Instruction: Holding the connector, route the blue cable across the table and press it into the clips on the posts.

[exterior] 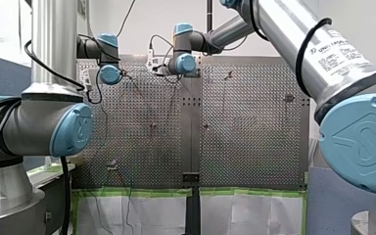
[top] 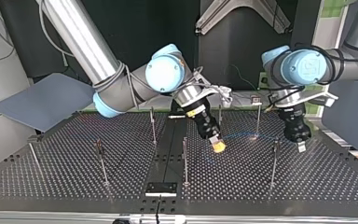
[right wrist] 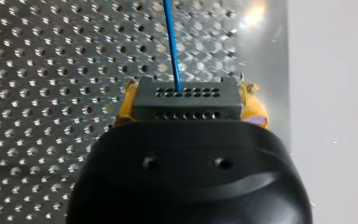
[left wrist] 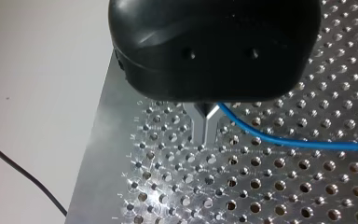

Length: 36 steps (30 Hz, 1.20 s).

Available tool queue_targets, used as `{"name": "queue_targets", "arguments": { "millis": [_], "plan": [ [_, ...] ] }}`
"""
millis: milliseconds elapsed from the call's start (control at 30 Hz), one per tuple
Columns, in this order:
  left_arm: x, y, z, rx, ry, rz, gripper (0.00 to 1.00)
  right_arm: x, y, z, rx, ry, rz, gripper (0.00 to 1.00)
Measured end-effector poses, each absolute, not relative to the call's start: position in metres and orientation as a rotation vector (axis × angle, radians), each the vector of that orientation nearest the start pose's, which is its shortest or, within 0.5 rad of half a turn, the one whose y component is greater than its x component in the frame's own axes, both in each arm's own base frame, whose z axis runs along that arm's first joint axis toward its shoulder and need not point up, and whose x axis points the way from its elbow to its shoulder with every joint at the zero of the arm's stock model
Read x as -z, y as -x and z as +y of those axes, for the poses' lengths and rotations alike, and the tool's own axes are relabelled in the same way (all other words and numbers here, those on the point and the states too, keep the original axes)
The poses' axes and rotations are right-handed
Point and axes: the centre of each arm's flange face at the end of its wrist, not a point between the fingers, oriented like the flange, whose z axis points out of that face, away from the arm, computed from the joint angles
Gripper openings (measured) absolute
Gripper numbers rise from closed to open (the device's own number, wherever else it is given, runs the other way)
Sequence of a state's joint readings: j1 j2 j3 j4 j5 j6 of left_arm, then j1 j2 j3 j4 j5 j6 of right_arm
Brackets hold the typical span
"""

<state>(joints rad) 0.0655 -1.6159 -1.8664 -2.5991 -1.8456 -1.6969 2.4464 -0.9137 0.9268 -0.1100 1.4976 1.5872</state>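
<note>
In the right wrist view my right gripper [right wrist: 189, 100] is shut on a dark grey connector [right wrist: 186, 103], its yellow pads [right wrist: 256, 112] at either side. The blue cable [right wrist: 172, 42] leaves the connector and runs ahead over the perforated table [right wrist: 51, 70]. In the left wrist view my left gripper [left wrist: 204, 127] has its metal fingers shut on the blue cable [left wrist: 279, 140], which trails off to one side just above the table. In the top view my right gripper [top: 217, 146] hangs near the middle and my left gripper [top: 301, 145] at the right. The cable [top: 242, 136] arcs faintly between them.
Several thin posts stand on the table, among them one [top: 185, 161] by my right gripper and one [top: 273, 163] by my left gripper. A black plate [top: 161, 188] sits at the near edge. The table's edge [left wrist: 95, 149] lies close beside my left gripper.
</note>
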Motion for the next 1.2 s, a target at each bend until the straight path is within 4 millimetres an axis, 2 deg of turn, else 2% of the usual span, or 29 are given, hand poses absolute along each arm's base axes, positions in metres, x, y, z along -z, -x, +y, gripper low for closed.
{"name": "queue_targets", "arguments": {
  "millis": [233, 433, 667, 833, 867, 900, 933, 967, 1000, 1033, 1067, 1100, 1133, 1200],
  "plan": [
    [-0.382, -0.534, -0.063, -0.073, 0.351, 1.297, 0.00, -0.396, -0.675, -0.383, 2.594, 2.365, 0.774, 0.00],
    [-0.380, -0.555, -0.046, -0.051, 0.351, 1.306, 0.00, -0.392, -0.673, -0.390, 2.595, 2.378, 0.784, 0.00],
    [-0.378, -0.566, -0.023, -0.021, 0.360, 1.286, 0.00, -0.387, -0.668, -0.403, 2.600, 2.388, 0.810, 0.00],
    [-0.376, -0.570, -0.023, 0.021, 0.340, 1.279, 0.00, -0.383, -0.667, -0.407, 2.596, 2.393, 0.815, 0.00],
    [-0.376, -0.571, -0.025, 0.033, 0.332, 1.278, 0.07, -0.382, -0.667, -0.408, 2.595, 2.394, 0.816, 0.00],
    [-0.376, -0.571, -0.027, 0.044, 0.326, 1.280, 0.07, -0.381, -0.667, -0.408, 2.594, 2.395, 0.816, 0.00],
    [-0.376, -0.572, -0.028, 0.055, 0.320, 1.282, 0.20, -0.381, -0.667, -0.408, 2.594, 2.395, 0.816, 0.00],
    [-0.375, -0.571, -0.030, 0.064, 0.316, 1.286, 0.40, -0.381, -0.667, -0.408, 2.593, 2.395, 0.815, 0.00],
    [-0.374, -0.571, -0.032, 0.072, 0.313, 1.294, 0.40, -0.381, -0.667, -0.408, 2.593, 2.396, 0.815, 0.00],
    [-0.374, -0.570, -0.033, 0.075, 0.312, 1.300, 0.57, -0.381, -0.667, -0.408, 2.592, 2.397, 0.814, 0.00],
    [-0.372, -0.570, -0.034, 0.074, 0.313, 1.308, 0.83, -0.381, -0.667, -0.408, 2.591, 2.397, 0.814, 0.00],
    [-0.371, -0.569, -0.035, 0.069, 0.315, 1.318, 0.83, -0.380, -0.667, -0.408, 2.591, 2.398, 0.814, 0.00],
    [-0.370, -0.568, -0.035, 0.062, 0.317, 1.326, 0.98, -0.380, -0.667, -0.408, 2.590, 2.398, 0.813, 0.00],
    [-0.368, -0.566, -0.035, 0.042, 0.324, 1.344, 0.98, -0.380, -0.667, -0.408, 2.590, 2.398, 0.813, 0.00]
  ]
}}
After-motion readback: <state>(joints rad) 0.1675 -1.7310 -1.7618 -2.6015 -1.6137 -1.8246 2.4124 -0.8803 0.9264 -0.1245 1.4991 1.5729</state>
